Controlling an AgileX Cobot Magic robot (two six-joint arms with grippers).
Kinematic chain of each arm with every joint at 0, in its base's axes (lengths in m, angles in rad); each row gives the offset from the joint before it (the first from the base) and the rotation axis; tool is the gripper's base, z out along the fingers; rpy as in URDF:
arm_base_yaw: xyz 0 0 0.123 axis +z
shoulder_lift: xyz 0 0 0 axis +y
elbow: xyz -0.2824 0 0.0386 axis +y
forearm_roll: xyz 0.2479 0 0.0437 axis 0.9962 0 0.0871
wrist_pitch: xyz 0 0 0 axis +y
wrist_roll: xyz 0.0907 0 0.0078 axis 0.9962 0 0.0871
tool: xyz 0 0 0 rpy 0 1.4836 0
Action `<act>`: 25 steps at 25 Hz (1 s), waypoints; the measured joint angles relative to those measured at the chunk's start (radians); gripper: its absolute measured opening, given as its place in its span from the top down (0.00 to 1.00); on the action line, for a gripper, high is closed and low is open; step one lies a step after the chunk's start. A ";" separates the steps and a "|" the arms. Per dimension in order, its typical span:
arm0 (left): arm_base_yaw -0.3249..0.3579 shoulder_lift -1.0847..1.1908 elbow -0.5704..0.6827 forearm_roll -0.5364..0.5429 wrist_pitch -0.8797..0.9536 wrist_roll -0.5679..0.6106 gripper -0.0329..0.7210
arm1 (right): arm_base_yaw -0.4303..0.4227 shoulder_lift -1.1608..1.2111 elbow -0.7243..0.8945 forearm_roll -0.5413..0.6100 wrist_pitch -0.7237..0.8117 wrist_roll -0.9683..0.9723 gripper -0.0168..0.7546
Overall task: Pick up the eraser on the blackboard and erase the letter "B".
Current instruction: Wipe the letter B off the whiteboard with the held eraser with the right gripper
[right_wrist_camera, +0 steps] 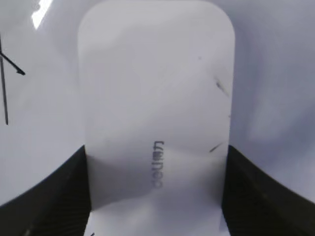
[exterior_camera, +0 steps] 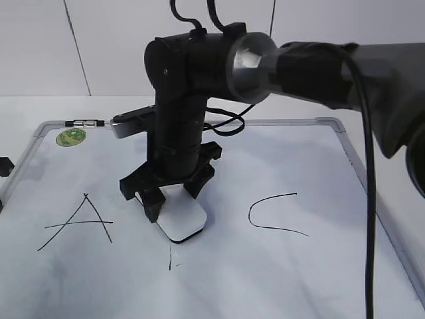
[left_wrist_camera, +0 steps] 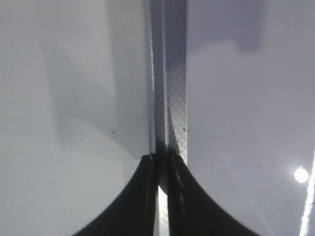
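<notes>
The white eraser (exterior_camera: pixel 184 220) lies flat on the blackboard (exterior_camera: pixel 299 279) between the "A" and the "C". My right gripper (exterior_camera: pixel 174 199) reaches across the middle and is shut on its sides. In the right wrist view the eraser (right_wrist_camera: pixel 155 98) fills the frame, grey lettering on top, with the jaws (right_wrist_camera: pixel 155 196) pressed against both sides. Of the letter "B" only a short vertical stroke (exterior_camera: pixel 170 256) shows, just in front of the eraser. A thin black stroke (right_wrist_camera: pixel 4 93) shows at the left edge of the right wrist view. My left gripper (left_wrist_camera: pixel 162 196) is shut and empty over the board's frame (left_wrist_camera: pixel 174 73).
The "A" (exterior_camera: pixel 78 220) is drawn at the left, the "C" (exterior_camera: pixel 272 214) at the right. A round green sticker (exterior_camera: pixel 71 137) sits at the far left corner. The silver frame (exterior_camera: pixel 292 121) rims the board. The right arm and its cable (exterior_camera: pixel 369 199) hang over the right side.
</notes>
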 joint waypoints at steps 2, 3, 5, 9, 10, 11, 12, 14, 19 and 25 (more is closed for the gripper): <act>0.000 0.000 0.000 0.000 0.000 0.000 0.94 | 0.004 0.000 0.000 0.002 -0.002 0.000 0.30; 0.000 0.000 0.000 0.000 0.000 0.000 0.94 | 0.004 0.000 0.000 0.002 -0.004 -0.002 0.30; 0.000 0.000 0.000 0.000 0.000 0.000 0.94 | -0.002 0.000 0.000 0.006 -0.004 -0.002 0.30; 0.000 0.000 0.000 0.000 0.000 0.000 0.94 | -0.043 0.000 0.000 0.034 -0.005 0.000 0.30; 0.000 0.000 0.000 0.000 0.000 0.000 0.94 | -0.058 0.000 0.000 0.039 -0.009 0.002 0.30; 0.000 0.000 0.000 0.000 0.000 0.000 0.94 | -0.073 0.000 0.000 0.039 -0.013 0.004 0.30; 0.000 0.000 0.000 0.000 0.000 0.000 0.94 | -0.094 0.000 0.000 0.039 -0.015 0.004 0.30; 0.000 0.000 0.000 0.000 0.000 0.000 0.94 | -0.134 0.000 0.000 0.039 -0.022 0.008 0.30; 0.000 0.000 0.000 0.000 0.000 0.000 0.94 | -0.192 0.000 0.000 -0.031 -0.025 0.012 0.30; 0.000 0.000 0.000 0.000 0.000 0.000 0.94 | -0.193 0.000 -0.005 -0.073 -0.015 0.023 0.30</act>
